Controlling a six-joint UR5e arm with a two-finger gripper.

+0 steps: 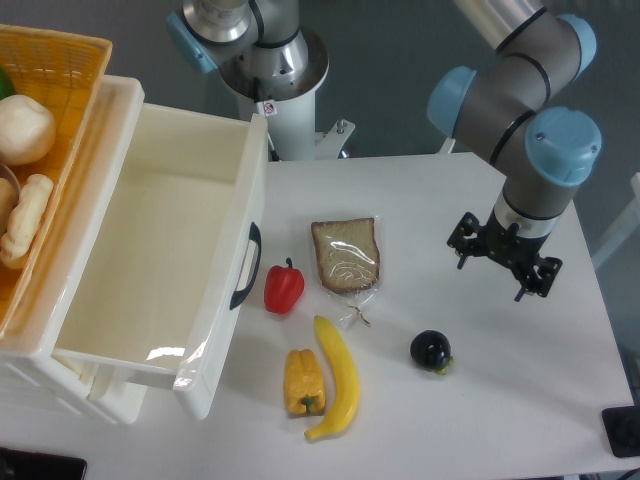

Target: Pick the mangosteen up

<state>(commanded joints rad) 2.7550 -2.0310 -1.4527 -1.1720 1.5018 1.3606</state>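
Though small, the mangosteen point(430, 350) at lower right of the worktop point(520, 420) looks hard, glossy and liable to roll; grip across its middle. Pincer point(505, 262) hovers upper right, empty; jaw spacing indeterminate.

Single fixed camera, mounted high, looking steeply down across the white table point(480, 420) toward the arm's base point(275, 75). Moderate distance: the frame takes in most of the tabletop, cropping the basket point(60, 60) at left.
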